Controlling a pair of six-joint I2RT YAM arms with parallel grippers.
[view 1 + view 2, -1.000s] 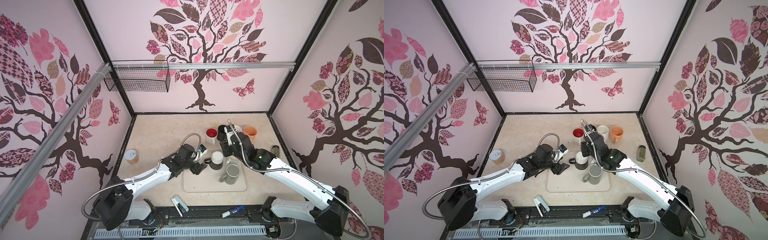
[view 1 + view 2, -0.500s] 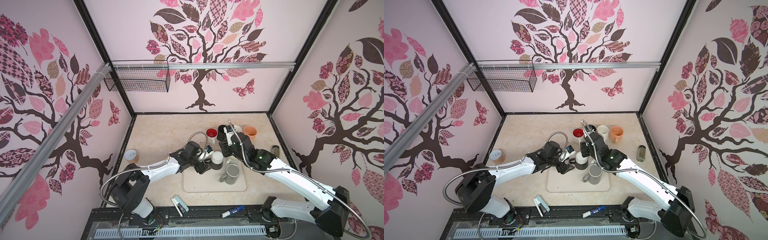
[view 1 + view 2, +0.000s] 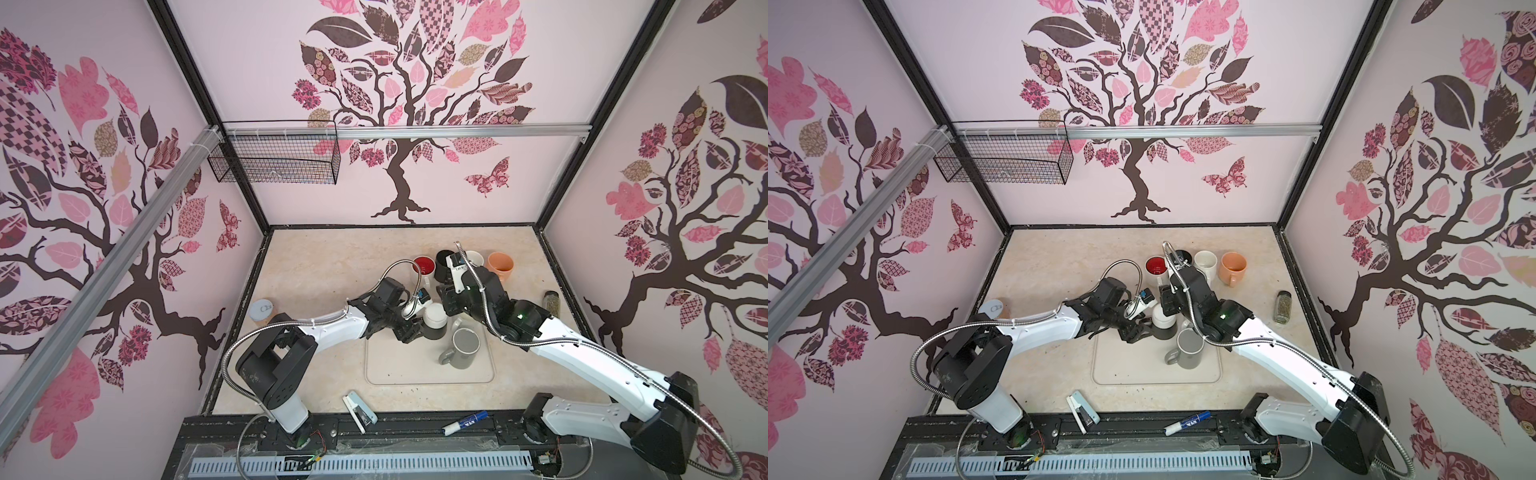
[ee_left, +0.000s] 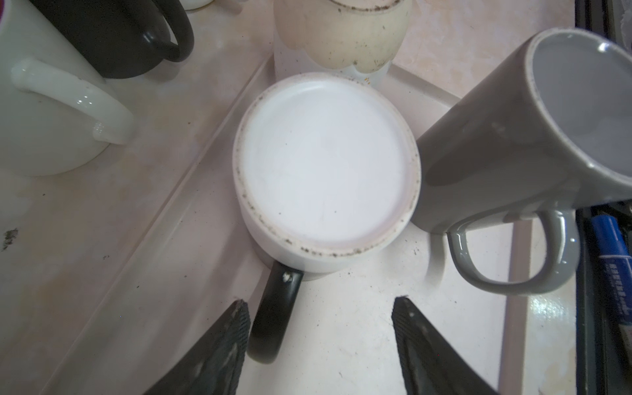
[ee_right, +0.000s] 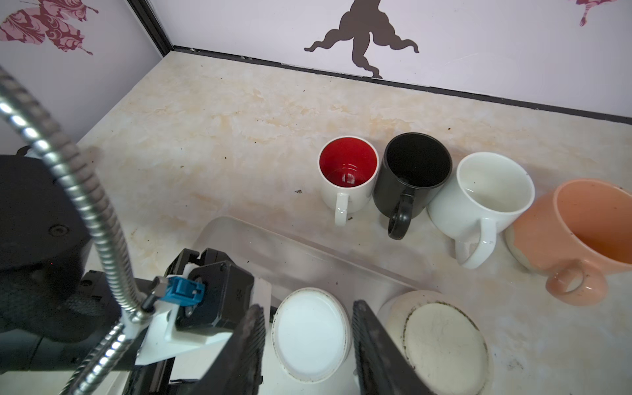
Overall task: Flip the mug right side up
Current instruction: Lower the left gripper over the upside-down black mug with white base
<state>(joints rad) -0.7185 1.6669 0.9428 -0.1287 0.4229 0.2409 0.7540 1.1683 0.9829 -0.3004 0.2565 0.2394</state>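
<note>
In both top views the mug (image 3: 434, 314) (image 3: 1162, 316) stands upside down on the tray (image 3: 415, 370), just inside its back rim, on the desk (image 3: 324, 270). Its long axis is upright, white base up, mouth down.

Left wrist view: the mug's black handle (image 4: 273, 318) points toward the left pincer (image 4: 319, 301). The pincer is wide open, with the handle lying loose between its fingers.

Right wrist view: the right pincer (image 5: 307, 306) is partly open and grips nothing. The mug's base shows between its fingers.
</note>
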